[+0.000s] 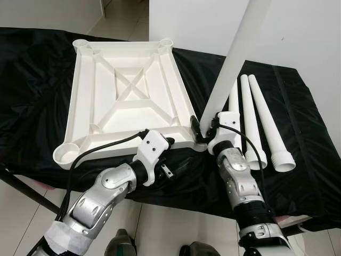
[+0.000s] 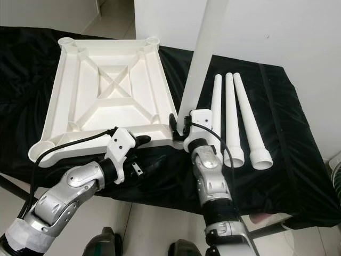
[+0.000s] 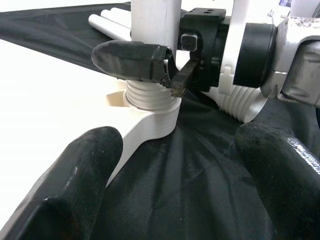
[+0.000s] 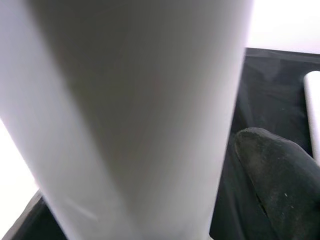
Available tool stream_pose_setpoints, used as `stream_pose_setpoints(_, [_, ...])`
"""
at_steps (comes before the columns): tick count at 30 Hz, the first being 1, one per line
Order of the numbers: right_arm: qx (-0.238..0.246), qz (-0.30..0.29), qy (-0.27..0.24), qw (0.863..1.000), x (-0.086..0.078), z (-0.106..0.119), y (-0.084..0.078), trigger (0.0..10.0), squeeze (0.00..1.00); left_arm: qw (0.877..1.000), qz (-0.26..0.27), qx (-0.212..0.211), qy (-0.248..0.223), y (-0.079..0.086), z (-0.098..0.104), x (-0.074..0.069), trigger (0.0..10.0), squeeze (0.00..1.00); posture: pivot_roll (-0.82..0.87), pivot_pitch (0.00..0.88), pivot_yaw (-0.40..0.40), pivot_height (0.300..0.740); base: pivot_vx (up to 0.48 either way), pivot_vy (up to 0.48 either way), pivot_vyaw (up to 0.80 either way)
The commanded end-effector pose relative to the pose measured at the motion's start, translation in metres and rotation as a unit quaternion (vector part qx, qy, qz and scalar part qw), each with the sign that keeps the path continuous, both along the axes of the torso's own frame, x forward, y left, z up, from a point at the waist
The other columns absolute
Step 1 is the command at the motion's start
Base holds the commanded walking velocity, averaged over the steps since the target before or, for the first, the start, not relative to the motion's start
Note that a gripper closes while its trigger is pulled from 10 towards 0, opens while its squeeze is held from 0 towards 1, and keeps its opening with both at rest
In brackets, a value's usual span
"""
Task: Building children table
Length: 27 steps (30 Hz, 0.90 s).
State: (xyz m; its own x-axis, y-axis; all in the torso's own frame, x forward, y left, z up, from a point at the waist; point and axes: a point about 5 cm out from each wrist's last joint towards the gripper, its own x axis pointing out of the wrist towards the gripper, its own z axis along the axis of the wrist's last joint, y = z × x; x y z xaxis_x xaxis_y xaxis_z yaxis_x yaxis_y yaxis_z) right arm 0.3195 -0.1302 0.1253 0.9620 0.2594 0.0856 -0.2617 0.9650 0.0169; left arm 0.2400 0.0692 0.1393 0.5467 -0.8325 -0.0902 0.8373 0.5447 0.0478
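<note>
A white tabletop lies upside down on the black cloth, ribs facing up. One white leg stands upright in its near right corner socket, the threaded end partly in. My right gripper is open around this leg just above the socket, one finger across its base. The same leg passes close before the right wrist camera, beside a finger. My left gripper hovers open at the table's front edge, a little left of that corner, holding nothing.
Three spare white legs lie side by side on the cloth right of the tabletop, wide threaded ends toward me. The black-covered bench ends just in front of my arms; white walls stand behind.
</note>
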Motion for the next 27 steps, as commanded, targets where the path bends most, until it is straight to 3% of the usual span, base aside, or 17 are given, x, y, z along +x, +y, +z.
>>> stream_pose_setpoints(1, [-0.008,0.055,-0.01,0.998,0.003,0.008,-0.001,10.0,0.0,0.999,-0.049,0.003,0.007,-0.003,-0.001,-0.006,10.0,0.0,0.06,0.0,-0.042,0.74,0.0,0.0,0.0])
stream_pose_setpoints(2, [-0.008,0.055,-0.01,0.998,0.003,0.008,-0.001,10.0,0.0,0.999,-0.049,0.003,0.007,-0.003,-0.001,-0.006,10.0,0.0,0.06,0.0,-0.042,0.74,0.0,0.0,0.0])
stream_pose_setpoints(4, [-0.031,0.13,-0.009,0.991,0.003,0.009,-0.003,10.0,0.0,0.999,-0.05,0.005,0.007,-0.002,-0.002,-0.006,10.0,0.0,0.06,0.0,-0.038,0.74,0.0,0.0,0.0])
stream_pose_setpoints(7, [-0.053,0.172,-0.012,0.984,0.005,0.009,-0.006,10.0,0.0,0.999,-0.052,0.007,0.007,-0.002,-0.002,-0.005,10.0,0.0,0.06,0.0,-0.035,0.74,0.0,0.0,0.0])
stream_pose_setpoints(9, [-0.053,0.172,-0.012,0.984,0.005,0.009,-0.006,10.0,0.0,0.999,-0.052,0.007,0.007,-0.002,-0.002,-0.005,10.0,0.0,0.06,0.0,-0.035,0.74,0.0,0.0,0.0])
stream_pose_setpoints(12, [-0.075,0.228,-0.001,0.971,0.01,0.006,-0.004,10.0,0.0,0.998,-0.055,0.008,0.005,-0.002,-0.001,-0.004,10.0,0.0,0.06,0.0,-0.03,0.74,0.0,0.0,0.0])
stream_pose_setpoints(16, [-0.088,0.25,0.013,0.964,0.012,0.001,-0.002,10.0,0.0,0.998,-0.057,0.008,0.003,-0.002,-0.001,-0.004,10.0,0.0,0.07,0.0,-0.032,0.74,0.0,0.0,0.0])
stream_pose_setpoints(17, [-0.089,0.258,0.021,0.962,0.012,-0.003,-0.002,4.3,0.0,0.998,-0.057,0.009,0.003,-0.002,0.0,-0.004,10.0,0.0,0.07,0.0,-0.034,0.74,0.0,0.0,0.0])
stream_pose_setpoints(18, [-0.089,0.258,0.021,0.962,0.012,-0.003,-0.002,4.3,0.0,0.998,-0.057,0.009,0.003,-0.002,0.0,-0.004,10.0,0.0,0.07,0.0,-0.034,0.74,0.0,0.0,0.0])
stream_pose_setpoints(19, [-0.087,0.263,0.029,0.96,0.012,-0.006,-0.002,3.6,0.0,0.998,-0.056,0.009,0.002,-0.002,0.0,-0.004,10.0,0.0,0.07,0.0,-0.035,0.74,0.0,0.0,0.0])
stream_pose_setpoints(21, [-0.087,0.263,0.029,0.96,0.012,-0.006,-0.002,3.6,0.0,0.998,-0.056,0.009,0.002,-0.002,0.0,-0.004,10.0,0.0,0.07,0.0,-0.035,0.74,0.0,0.0,0.0])
stream_pose_setpoints(22, [-0.087,0.27,0.033,0.958,0.011,-0.009,-0.002,0.0,0.0,0.998,-0.056,0.01,0.002,-0.001,-0.001,-0.004,10.0,0.0,0.07,0.0,-0.036,0.74,0.0,0.0,0.0])
stream_pose_setpoints(27, [-0.085,0.278,0.039,0.956,0.009,-0.013,-0.003,0.0,0.0,0.998,-0.056,0.01,0.002,-0.001,-0.001,-0.004,10.0,0.0,0.07,0.0,-0.033,0.74,0.0,0.0,0.0])
